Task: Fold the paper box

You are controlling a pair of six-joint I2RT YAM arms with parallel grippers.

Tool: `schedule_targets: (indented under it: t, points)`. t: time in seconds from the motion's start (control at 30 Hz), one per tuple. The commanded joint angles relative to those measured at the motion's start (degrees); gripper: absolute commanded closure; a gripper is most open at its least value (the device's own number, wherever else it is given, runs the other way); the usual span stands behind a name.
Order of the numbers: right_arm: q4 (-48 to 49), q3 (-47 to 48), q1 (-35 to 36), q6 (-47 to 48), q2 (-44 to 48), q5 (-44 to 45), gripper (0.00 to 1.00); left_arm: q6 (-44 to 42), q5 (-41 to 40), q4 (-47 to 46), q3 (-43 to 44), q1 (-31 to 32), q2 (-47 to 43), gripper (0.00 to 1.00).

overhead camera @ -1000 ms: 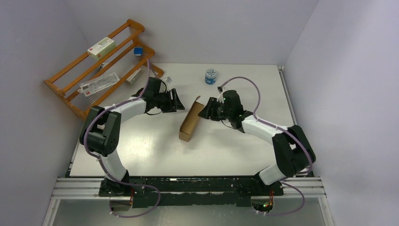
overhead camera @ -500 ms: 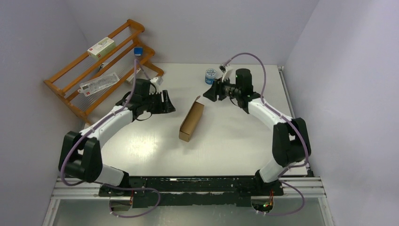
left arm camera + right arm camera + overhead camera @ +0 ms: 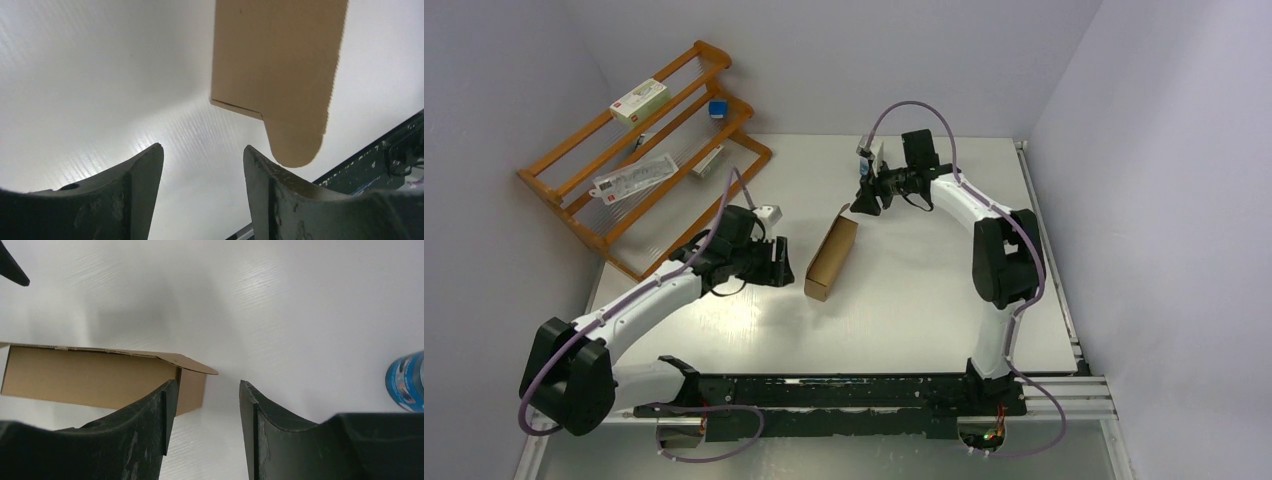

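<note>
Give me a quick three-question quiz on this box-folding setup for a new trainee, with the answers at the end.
1. True or false: the right arm's jaws are clamped on the paper box.
2. Where does the wooden rack stand? A) at the far left, by the wall B) at the far right C) between the arms' bases
3. Fill in: both arms' jaws stand ___, with nothing between them.
Key: 1 false, the box lies ungripped on the table; 2 A; 3 open.
</note>
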State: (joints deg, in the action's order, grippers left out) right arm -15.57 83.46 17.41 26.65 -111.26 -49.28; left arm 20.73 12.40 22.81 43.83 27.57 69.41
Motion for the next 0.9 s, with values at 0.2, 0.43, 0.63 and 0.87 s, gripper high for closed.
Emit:
schedule_targets:
  t: [0.2, 0.43, 0.63, 0.87]
  points:
    - [-9.59, 5.66, 0.67, 13.66, -3.49, -5.84, 0.48, -5.09, -1.30, 1.88, 1.05, 2.62, -0.21, 0.35]
    - [-15.01, 11.06, 2.73, 17.51, -6.93, -5.65, 0.49, -5.30, 0.71, 1.28, 0.40, 2.75, 0.25, 0.36]
    - [-21.32, 15.31, 3.58, 19.84, -10.17, -4.41, 0.54, -4.50, 1.65, 1.54, 0.43, 2.84, 0.05, 0.36]
    - [-19.28, 10.65, 3.58, 17.33, -6.14, -3.27, 0.69, -2.76, 2.04, 2.42, 1.21, 2.93, -0.57, 0.36]
